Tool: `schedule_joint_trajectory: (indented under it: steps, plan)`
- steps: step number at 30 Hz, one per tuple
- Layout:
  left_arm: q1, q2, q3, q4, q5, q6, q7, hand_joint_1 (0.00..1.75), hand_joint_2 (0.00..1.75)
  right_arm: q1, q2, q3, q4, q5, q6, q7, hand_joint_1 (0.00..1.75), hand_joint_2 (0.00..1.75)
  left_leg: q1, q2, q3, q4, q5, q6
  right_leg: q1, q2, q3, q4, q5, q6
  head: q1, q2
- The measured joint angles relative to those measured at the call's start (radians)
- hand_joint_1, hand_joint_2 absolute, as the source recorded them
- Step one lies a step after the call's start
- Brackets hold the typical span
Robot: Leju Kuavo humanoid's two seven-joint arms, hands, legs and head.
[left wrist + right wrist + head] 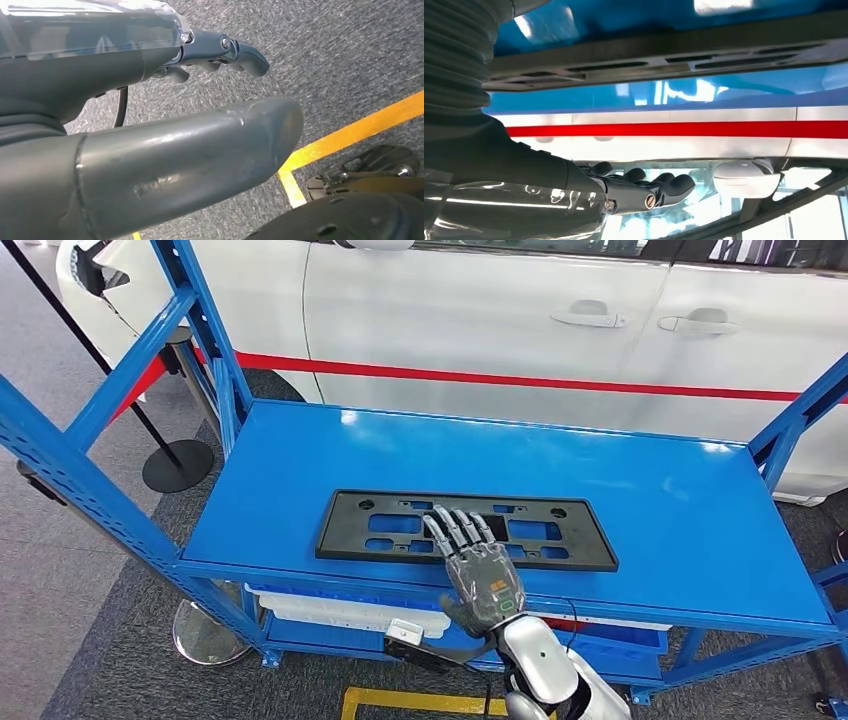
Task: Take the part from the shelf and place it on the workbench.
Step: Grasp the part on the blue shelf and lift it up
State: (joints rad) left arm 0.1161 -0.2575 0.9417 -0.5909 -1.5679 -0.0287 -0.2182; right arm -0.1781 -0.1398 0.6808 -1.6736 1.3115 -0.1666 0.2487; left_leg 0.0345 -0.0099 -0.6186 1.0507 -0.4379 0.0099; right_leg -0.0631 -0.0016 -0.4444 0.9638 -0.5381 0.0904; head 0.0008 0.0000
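Observation:
A flat black rectangular part (pixel 565 540) with several cut-outs lies on the blue shelf top (pixel 660 490), close to its near edge. My right hand (pixel 478 565) reaches over the near middle of the part with its fingers (pixel 452 527) spread and nothing in them. In the right wrist view the part (pixel 664 60) runs across the picture, and a gap shows between it and my right hand (pixel 624 192). My left hand (pixel 165 100) hangs over grey carpet, its fingers (pixel 235 50) loosely bent and holding nothing.
A white car (pixel 500 320) with a red barrier belt in front of it stands just behind the shelf. Blue uprights (pixel 215 330) frame the shelf's ends. A black stanchion base (pixel 178 465) sits at the left, a white bin (pixel 330 610) under the top, and yellow floor tape (pixel 350 135) below.

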Motion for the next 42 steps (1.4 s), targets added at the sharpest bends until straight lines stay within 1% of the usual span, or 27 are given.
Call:
schedule_joint_trajectory:
  steps: [7, 18, 26, 31, 42]
  plan:
    - [0.000, 0.000, -0.010, 0.000, 0.000, 0.013, 0.003, 0.00, 0.00, -0.067, 0.029, 0.003, 0.036, -0.021, 0.047, 0.012, 0.00, 1.75, 0.000, 0.000, 0.000, 0.000, 0.000, 0.000, 0.000, 0.000, 0.000, 0.001, 0.000, 0.000, 0.000, 0.000]
    - [0.000, 0.000, -0.015, 0.000, 0.000, 0.014, 0.015, 0.00, 0.00, -0.094, 0.041, 0.010, 0.069, -0.029, 0.060, 0.022, 0.00, 1.75, 0.000, 0.000, 0.000, 0.000, 0.000, -0.001, 0.000, 0.000, 0.000, 0.001, 0.000, 0.000, 0.000, 0.000]
    - [0.001, 0.000, -0.015, -0.006, 0.000, 0.000, -0.001, 0.00, 0.00, -0.123, 0.048, 0.016, 0.098, -0.086, 0.088, 0.016, 0.00, 1.75, 0.000, 0.000, 0.000, 0.000, 0.000, -0.001, 0.000, 0.000, 0.000, 0.001, 0.000, 0.000, 0.000, 0.000]
    - [0.005, -0.011, -0.013, -0.048, 0.000, -0.035, -0.006, 0.00, 0.00, -0.120, 0.048, 0.022, 0.101, -0.126, 0.122, 0.011, 0.00, 1.75, 0.000, 0.000, 0.000, 0.000, 0.000, -0.001, 0.000, 0.000, 0.000, 0.001, 0.000, 0.000, 0.000, 0.000]
    - [0.008, -0.022, -0.012, -0.089, 0.000, -0.042, -0.006, 0.00, 0.00, -0.095, 0.048, 0.033, 0.137, -0.112, 0.113, 0.021, 0.00, 1.75, 0.000, 0.000, 0.000, 0.000, 0.000, -0.001, 0.000, 0.000, -0.001, 0.001, 0.000, 0.000, 0.000, 0.000]
